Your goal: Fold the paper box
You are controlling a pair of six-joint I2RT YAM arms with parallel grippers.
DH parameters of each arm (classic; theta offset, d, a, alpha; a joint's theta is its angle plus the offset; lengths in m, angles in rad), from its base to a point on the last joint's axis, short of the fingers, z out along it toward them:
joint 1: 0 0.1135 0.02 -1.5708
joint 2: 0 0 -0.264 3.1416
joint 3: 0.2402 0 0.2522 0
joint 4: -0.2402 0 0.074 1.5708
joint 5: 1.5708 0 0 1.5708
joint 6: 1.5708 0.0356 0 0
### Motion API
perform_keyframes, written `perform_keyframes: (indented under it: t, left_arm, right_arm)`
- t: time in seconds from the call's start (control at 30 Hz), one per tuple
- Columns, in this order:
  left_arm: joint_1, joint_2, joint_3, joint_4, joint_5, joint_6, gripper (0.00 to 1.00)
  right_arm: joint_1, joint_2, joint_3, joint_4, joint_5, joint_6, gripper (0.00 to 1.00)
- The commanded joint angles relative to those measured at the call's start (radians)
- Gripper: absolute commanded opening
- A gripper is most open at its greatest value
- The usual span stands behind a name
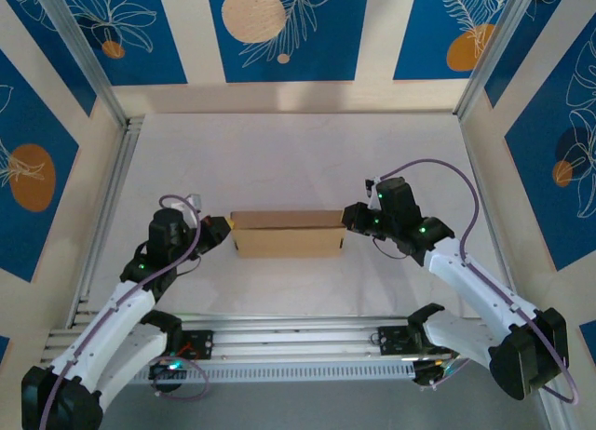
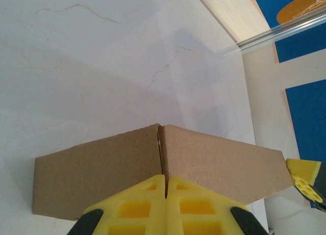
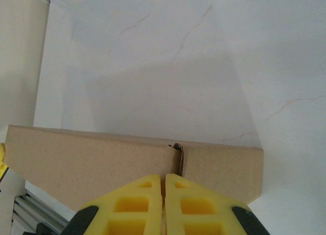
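1. Table (image 1: 298,151): white top w/ faint marble-like veins. It is walled on 3 sides by panels (image 1: 279,30), blue w/ orange discs & white leaf outlines, pale strips btw them.
2. Slotted alu rail (image 1: 298,340): runs across the near edge, btw the two arm bases.
3. Paper box (image 1: 287,235): the container here. It lies flat mid-table, long side running left-right, nearer the rail than the back wall. It looks shut, so the inside can't be seen.
4. Box look: plain brown corrugated card, unprinted, long, shallow, rectangular. In the top view a crease runs along its length, w/ a darker strip at the back and a lighter face toward the arms.
5. Left gripper (image 1: 223,233): at the box's left end, touching it. Its yellow pads (image 2: 135,207) are clenched, faces meeting w/ only a hairline slit. A vertical box seam runs straight down into that slit. Can't tell if a card edge is nipped btw them.
6. Right gripper (image 1: 350,218): at the box's right end, touching it. Its pads (image 3: 196,209) are likewise pressed together, and a box seam meets their slit. Whether card is pinched there can't be told either.
7. Small frayed notch (image 3: 177,146): sits at the top of the seam in the right wrist view.
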Motion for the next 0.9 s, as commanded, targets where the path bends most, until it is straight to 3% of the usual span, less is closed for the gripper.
perform_keyframes:
  t: [0.0, 0.13, 0.37, 0.7, 0.87]
  left_arm:
    - [0.003, 0.037, -0.070, -0.238, -0.003, 0.011, 0.06]
    - [0.002, 0.034, -0.049, -0.264, -0.016, 0.028, 0.06]
    - [0.002, 0.035, -0.016, -0.300, -0.037, 0.066, 0.06]
    - [0.002, 0.050, 0.020, -0.325, -0.041, 0.093, 0.08]
    - [0.001, 0.051, 0.025, -0.329, -0.040, 0.098, 0.08]
  right_arm:
    - [0.007, 0.090, -0.083, -0.188, -0.016, 0.015, 0.07]
    - [0.012, 0.094, -0.067, -0.190, -0.035, 0.006, 0.08]
    - [0.006, -0.029, 0.027, -0.215, -0.012, -0.044, 0.34]
    - [-0.125, -0.044, 0.011, -0.155, -0.221, -0.065, 0.47]
    - [-0.134, -0.024, -0.021, -0.129, -0.272, -0.060, 0.46]
